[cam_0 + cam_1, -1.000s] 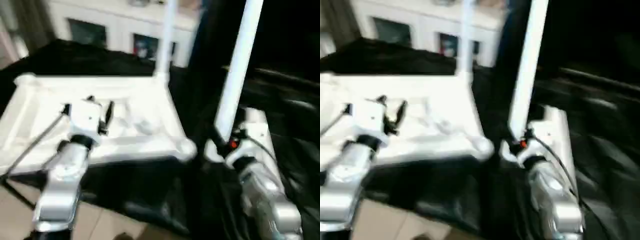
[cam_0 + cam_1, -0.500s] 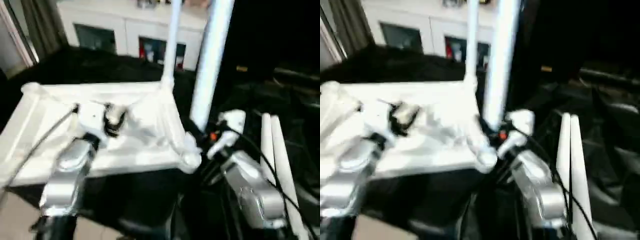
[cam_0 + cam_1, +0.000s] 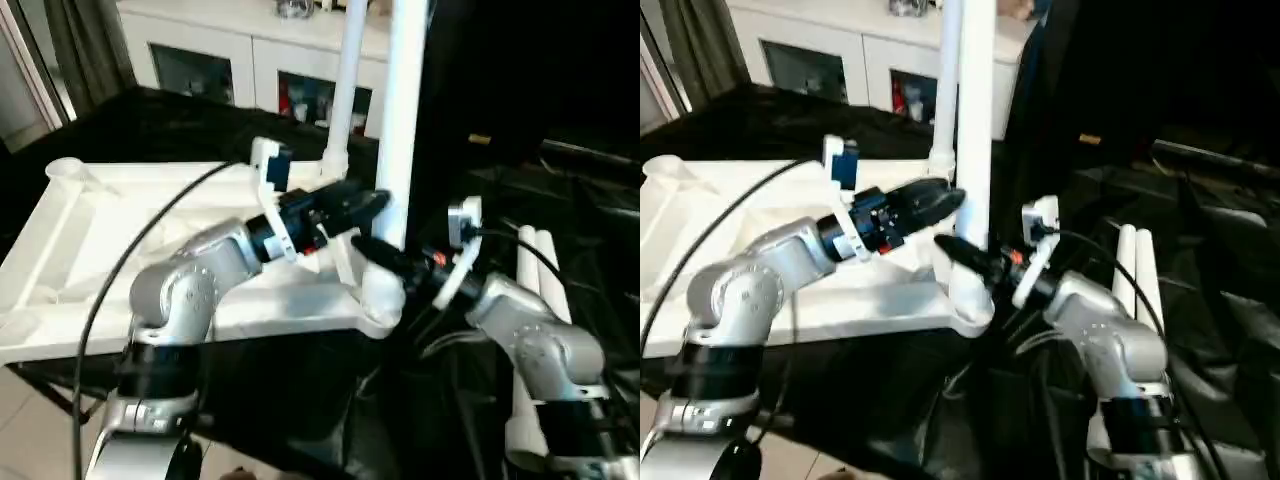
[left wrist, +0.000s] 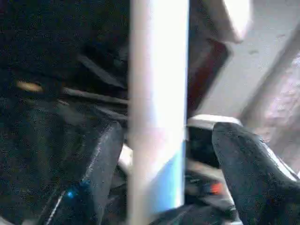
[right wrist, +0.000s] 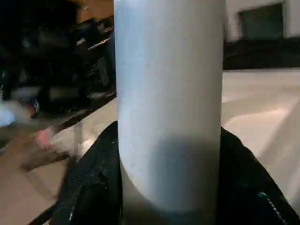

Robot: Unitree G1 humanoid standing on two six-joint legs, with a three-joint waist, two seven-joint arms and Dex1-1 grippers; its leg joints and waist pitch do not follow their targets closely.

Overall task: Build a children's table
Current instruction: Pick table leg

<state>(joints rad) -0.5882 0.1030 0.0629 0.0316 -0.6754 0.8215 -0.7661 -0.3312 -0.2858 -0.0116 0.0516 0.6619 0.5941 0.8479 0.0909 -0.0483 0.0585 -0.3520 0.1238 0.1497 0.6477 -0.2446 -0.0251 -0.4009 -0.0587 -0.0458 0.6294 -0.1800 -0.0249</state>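
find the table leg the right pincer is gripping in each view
Left eye view: the upright leg rises right of centre, its foot in the near corner socket.
Right eye view: same leg, at centre.
Left wrist view: a white column between the left pincer's fingers.
Right wrist view: a wide white column in the middle.
Shared landmark: the tabletop behind the leg.

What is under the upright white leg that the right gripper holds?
Under the leg sits the near corner socket of the upturned table top. How deep the leg's end goes into the socket is covered by the right gripper.
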